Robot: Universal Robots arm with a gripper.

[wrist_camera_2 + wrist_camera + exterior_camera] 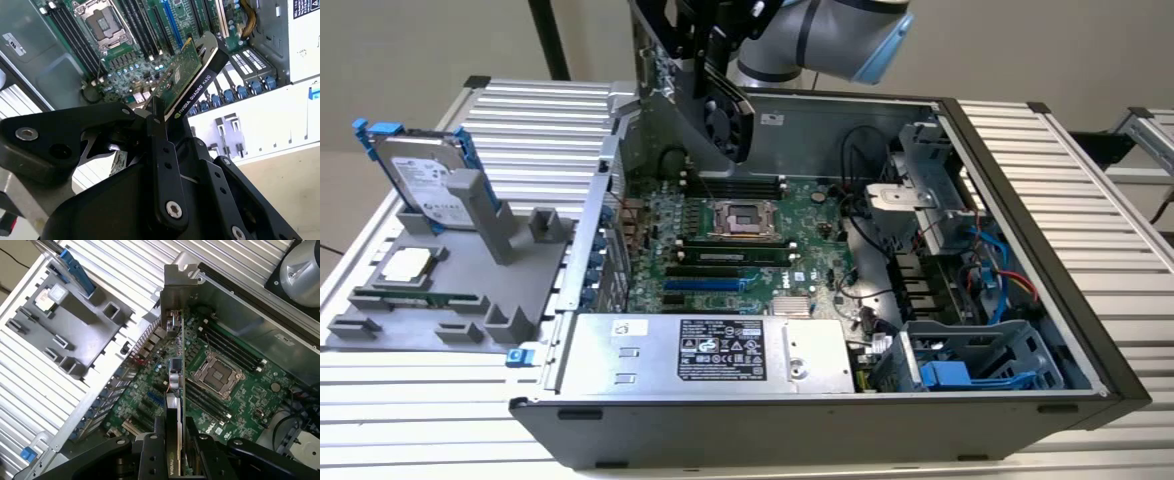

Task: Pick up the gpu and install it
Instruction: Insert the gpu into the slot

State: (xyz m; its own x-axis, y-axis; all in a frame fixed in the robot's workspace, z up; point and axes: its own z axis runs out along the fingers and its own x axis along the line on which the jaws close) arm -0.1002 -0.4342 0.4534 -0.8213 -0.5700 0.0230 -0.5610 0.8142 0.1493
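Aloft, end effector (165, 119) clamping gpu (192, 77), over motherboard (250, 395)

Under the jaws, the blue slot is lying uncovered. The case's rear wall (100, 410) is standing close beside the gpu (176, 375), with memory slots (227, 347) flanking opposite.

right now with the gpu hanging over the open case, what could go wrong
The hand grips the gpu near the middle, so the card could pivot when pushed. Its silver bracket hangs near the case wall and might snag there. The CPU socket lies uncovered; a misaligned descent could hit it.
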